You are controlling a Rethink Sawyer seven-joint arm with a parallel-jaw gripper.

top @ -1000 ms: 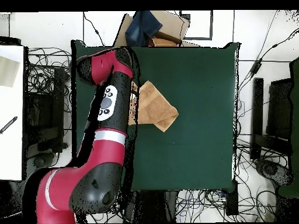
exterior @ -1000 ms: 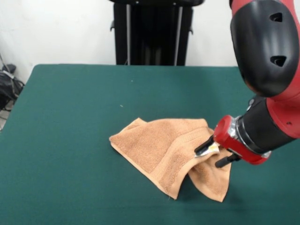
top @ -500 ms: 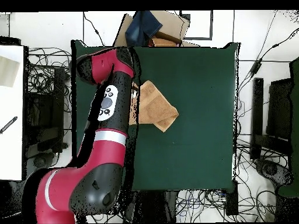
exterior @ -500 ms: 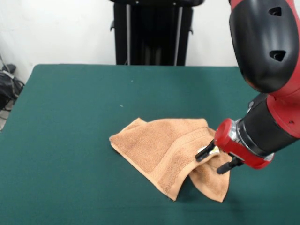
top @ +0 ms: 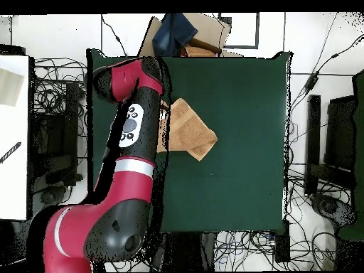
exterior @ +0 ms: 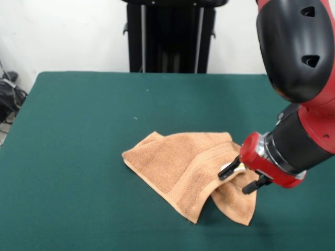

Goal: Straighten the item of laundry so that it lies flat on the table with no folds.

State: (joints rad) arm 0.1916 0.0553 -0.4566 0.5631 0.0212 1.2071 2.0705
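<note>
a: front view first. where is the towel (exterior: 183,167) seen?
b: it is found folded over on the green table (exterior: 78,136), slightly toward 4 o'clock of centre. its 3 o'clock edge is straddled by the gripper (exterior: 236,175), whose jaws are fully open at the cloth beside a white tag (exterior: 238,167).
a: overhead view?
b: the towel (top: 192,131) is seen near the centre of the table (top: 242,142), partly covered by the arm (top: 131,135); the jaws are hidden there.

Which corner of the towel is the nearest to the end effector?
The small flap at the towel's right side in the front view, where the end effector straddles the cloth; the other corners lie free on the table.
</note>
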